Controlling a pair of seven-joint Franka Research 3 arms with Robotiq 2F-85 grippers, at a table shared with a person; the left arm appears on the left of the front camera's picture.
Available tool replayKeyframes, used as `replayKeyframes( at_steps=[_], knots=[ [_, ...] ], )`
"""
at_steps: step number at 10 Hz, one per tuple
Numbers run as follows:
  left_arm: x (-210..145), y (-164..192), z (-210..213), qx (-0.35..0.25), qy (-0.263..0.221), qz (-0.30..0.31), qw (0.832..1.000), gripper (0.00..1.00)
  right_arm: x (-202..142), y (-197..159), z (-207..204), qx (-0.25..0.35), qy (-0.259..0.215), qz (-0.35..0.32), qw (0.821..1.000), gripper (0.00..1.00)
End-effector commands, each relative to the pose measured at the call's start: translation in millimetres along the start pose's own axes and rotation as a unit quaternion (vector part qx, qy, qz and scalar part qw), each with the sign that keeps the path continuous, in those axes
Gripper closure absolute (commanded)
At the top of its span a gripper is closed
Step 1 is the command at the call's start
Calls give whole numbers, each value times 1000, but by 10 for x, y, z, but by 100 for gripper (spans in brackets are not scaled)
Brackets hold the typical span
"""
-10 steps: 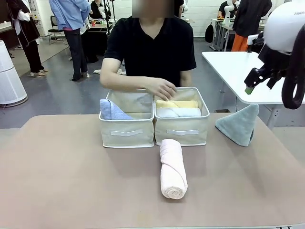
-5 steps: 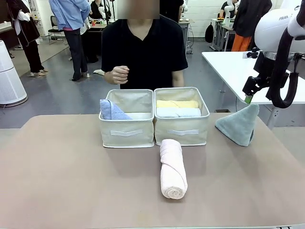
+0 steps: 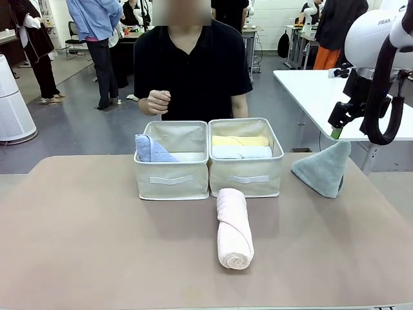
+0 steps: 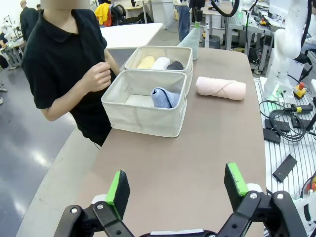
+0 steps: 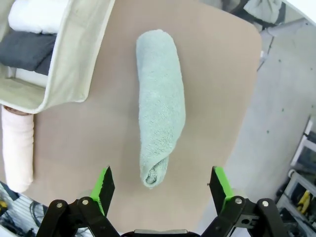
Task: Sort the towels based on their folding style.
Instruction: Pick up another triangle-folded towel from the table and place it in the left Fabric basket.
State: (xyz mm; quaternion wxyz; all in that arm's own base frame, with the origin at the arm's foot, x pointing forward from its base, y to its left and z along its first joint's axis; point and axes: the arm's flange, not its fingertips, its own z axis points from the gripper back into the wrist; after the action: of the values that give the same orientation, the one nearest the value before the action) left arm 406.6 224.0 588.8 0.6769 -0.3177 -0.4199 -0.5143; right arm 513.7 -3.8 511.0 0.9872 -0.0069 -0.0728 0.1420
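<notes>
A pink towel roll [image 3: 233,228] lies on the table in front of two beige baskets. The left basket [image 3: 171,177] holds the lavender-blue triangle fold [image 3: 151,150]. In the right basket [image 3: 247,175] lie the yellow roll [image 3: 240,140] and white roll [image 3: 242,152], with the dark grey roll [image 4: 175,65] beside them. The grey-green triangle fold [image 3: 324,168] rests at the table's right edge. My right gripper [image 5: 161,185] hangs open high above the grey-green fold [image 5: 160,106], empty. My left gripper [image 4: 177,185] is open over the table's left end, far from the baskets.
The person stands behind the baskets with a loosely closed hand [image 3: 158,101] held at chest height. A white table [image 3: 316,90] stands behind on the right. Cables and tools [image 4: 289,118] lie beside my table.
The person's hand has left the right basket and risen to the chest. My right arm has turned and lowered its gripper slightly.
</notes>
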Motion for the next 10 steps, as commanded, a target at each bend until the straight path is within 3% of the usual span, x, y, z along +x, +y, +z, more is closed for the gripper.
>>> replayKeyframes(
  at_steps=[1,3,7,10],
  knots=[
    [10,-7,15,-2,-2,-1,1000,0,9,7,-82,8,2,-5,1000,0],
    [10,-7,15,-2,-2,-1,1000,0,92,13,-221,9,-12,-20,1000,0],
    [10,-7,15,-2,-2,-1,1000,0,190,58,-635,12,5,-14,1000,0],
    [10,-7,15,-2,-2,-1,1000,0,204,71,-887,21,52,1,998,0]
  ],
)
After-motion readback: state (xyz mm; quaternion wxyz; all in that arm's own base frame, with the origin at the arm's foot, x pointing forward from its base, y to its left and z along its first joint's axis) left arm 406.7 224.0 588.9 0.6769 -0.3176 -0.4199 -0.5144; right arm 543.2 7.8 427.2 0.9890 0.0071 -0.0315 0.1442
